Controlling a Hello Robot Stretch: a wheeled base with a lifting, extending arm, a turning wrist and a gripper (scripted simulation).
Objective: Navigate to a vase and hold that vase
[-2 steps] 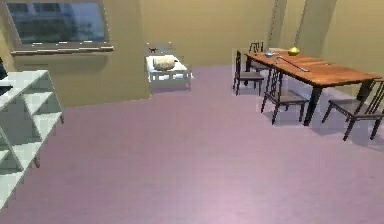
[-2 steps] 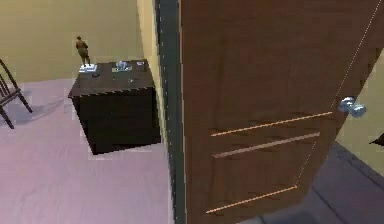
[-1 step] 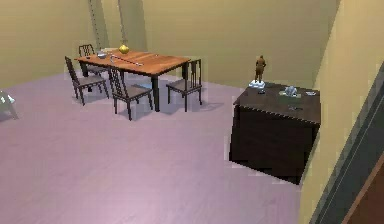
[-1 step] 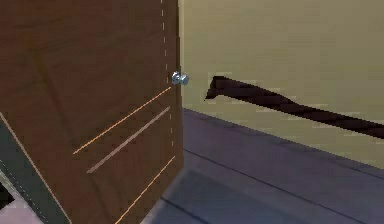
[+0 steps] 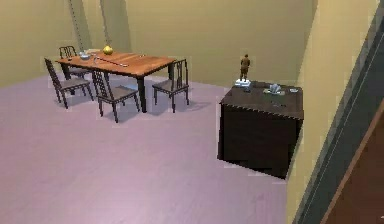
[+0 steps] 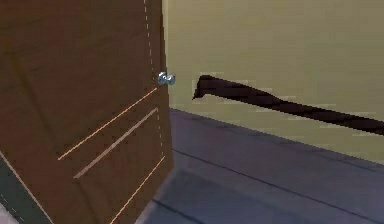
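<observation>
Vase [image 5: 108, 47], yellow, stands on the dining table [image 5: 143, 65]; a dark cabinet [image 5: 260, 132] sits well apart. Gripper state: cannot tell.

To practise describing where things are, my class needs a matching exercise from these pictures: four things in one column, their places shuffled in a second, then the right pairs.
Things
1. yellow vase
2. statuette
3. round metal knob
4. chairs

Places
A. on the brown door
B. set around the wooden table
C. on top of the dark cabinet
D. on the wooden table, at its far end

Pairs: 1-D, 2-C, 3-A, 4-B
</observation>
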